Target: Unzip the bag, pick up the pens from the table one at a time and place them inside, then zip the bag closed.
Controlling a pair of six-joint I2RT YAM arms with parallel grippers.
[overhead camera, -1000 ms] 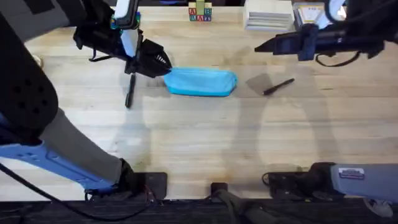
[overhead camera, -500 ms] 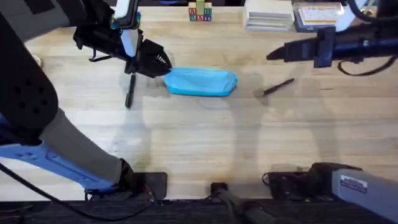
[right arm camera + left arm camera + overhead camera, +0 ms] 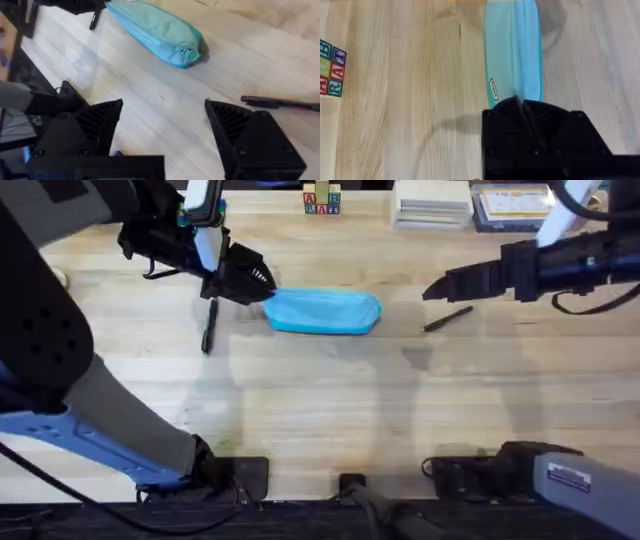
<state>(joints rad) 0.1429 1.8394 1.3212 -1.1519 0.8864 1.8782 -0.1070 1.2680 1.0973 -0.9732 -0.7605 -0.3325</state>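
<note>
Left jaws (image 3: 262, 283) clamp the soft turquoise fabric bag's (image 3: 325, 311) end; right jaws (image 3: 162, 130) hang apart above the thin black pen (image 3: 280, 103). Descending off-line could roll it away.

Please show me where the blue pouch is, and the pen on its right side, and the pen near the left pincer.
pouch (image 3: 325, 312), overhead view, middle of the fabric.
right pen (image 3: 447, 319), overhead view, middle of the barrel.
left pen (image 3: 209, 328), overhead view, middle of the barrel.

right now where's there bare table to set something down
The wide wood stretch of the table between the bag and the arm bases is bare. It is crowded along the far edge: letter blocks and boxes, plus pens beside the bag.
</note>
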